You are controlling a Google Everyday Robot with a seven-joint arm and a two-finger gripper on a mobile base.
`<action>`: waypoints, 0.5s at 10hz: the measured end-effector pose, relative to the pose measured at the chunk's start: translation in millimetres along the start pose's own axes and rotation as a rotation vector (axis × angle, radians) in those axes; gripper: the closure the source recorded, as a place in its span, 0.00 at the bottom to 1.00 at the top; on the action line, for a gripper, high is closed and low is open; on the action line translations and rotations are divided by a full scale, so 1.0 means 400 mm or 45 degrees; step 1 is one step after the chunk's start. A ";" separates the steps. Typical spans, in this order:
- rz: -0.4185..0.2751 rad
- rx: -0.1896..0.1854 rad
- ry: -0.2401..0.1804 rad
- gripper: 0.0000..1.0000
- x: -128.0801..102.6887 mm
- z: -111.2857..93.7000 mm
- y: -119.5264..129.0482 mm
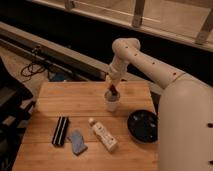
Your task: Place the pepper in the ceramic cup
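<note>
The hand is hanging mid-frame right over the one ceramic cup, releasing the single pepper at its rim. The arm is reaching down from upper right. On the desk: one tube, one bowl.

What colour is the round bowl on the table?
Black bowl, camera view; the hand is over the cup.

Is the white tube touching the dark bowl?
Apart. The camera view shows bare wood between the white tube and the dark bowl; the end effector hangs over the ceramic cup.
</note>
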 end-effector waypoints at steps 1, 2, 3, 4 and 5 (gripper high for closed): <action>-0.001 -0.008 0.003 0.20 0.002 0.005 0.001; -0.011 -0.016 0.011 0.20 0.002 0.013 0.009; -0.017 -0.023 0.014 0.20 0.000 0.019 0.016; -0.024 -0.028 0.019 0.20 0.001 0.024 0.022; -0.026 -0.028 0.023 0.20 0.004 0.026 0.023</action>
